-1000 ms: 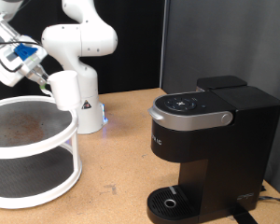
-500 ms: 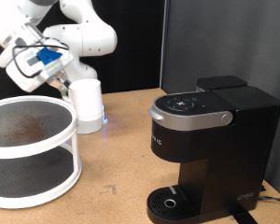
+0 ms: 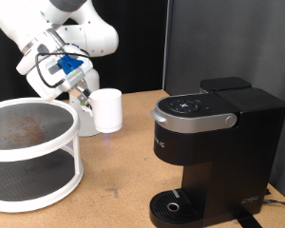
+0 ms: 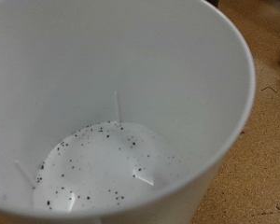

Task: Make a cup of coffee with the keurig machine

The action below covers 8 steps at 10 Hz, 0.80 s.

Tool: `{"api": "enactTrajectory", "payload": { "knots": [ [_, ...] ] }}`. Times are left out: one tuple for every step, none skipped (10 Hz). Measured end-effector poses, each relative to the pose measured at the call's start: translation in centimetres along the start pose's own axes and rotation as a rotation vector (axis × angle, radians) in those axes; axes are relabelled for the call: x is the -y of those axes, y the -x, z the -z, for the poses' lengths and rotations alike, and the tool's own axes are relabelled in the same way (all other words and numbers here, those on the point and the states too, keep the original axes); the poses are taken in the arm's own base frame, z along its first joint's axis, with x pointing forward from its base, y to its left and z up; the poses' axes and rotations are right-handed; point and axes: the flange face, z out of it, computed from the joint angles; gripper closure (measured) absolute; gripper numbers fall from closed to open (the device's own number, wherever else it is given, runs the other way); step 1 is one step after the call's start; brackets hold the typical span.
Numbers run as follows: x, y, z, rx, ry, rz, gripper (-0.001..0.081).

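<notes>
The white cup [image 3: 108, 109] hangs in the air in my gripper [image 3: 86, 100], left of the keurig machine [image 3: 211, 152] in the exterior view and above the wooden table. The gripper's fingers close on the cup's handle on its left side. The wrist view looks straight into the cup [image 4: 112, 112]; its white inside bottom is speckled with dark grains. The machine is black with a silver-grey lid handle [image 3: 190, 118], lid shut, and a round drip base [image 3: 172, 204] with nothing on it.
A white two-tier round shelf [image 3: 28, 152] with a brown-stained top stands at the exterior view's left. The arm's white base [image 3: 85, 95] is behind the cup. A wooden table [image 3: 114, 180] lies between shelf and machine. Black curtains hang behind.
The gripper has carried the cup from over the shelf's back edge to the exterior view's right and slightly lower, toward the machine. The machine and shelf have not moved.
</notes>
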Motion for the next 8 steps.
{"api": "enactTrajectory", "payload": {
  "knots": [
    [0.0, 0.1, -0.1, -0.004, -0.005, 0.002, 0.0747],
    [0.0, 0.3, -0.3, -0.004, 0.001, 0.004, 0.0747],
    [0.1, 0.5, -1.0, 0.0, 0.03, 0.005, 0.0747],
    [0.1, 0.7, -2.1, 0.014, 0.067, 0.005, 0.0747],
    [0.1, 0.7, -3.3, 0.029, 0.097, 0.003, 0.0747],
    [0.0, 0.6, -4.7, 0.039, 0.12, -0.007, 0.0747],
    [-0.1, 0.6, -6.1, 0.046, 0.135, -0.021, 0.0747],
    [-0.2, 0.6, -7.4, 0.053, 0.141, -0.03, 0.0747]
  ]
}}
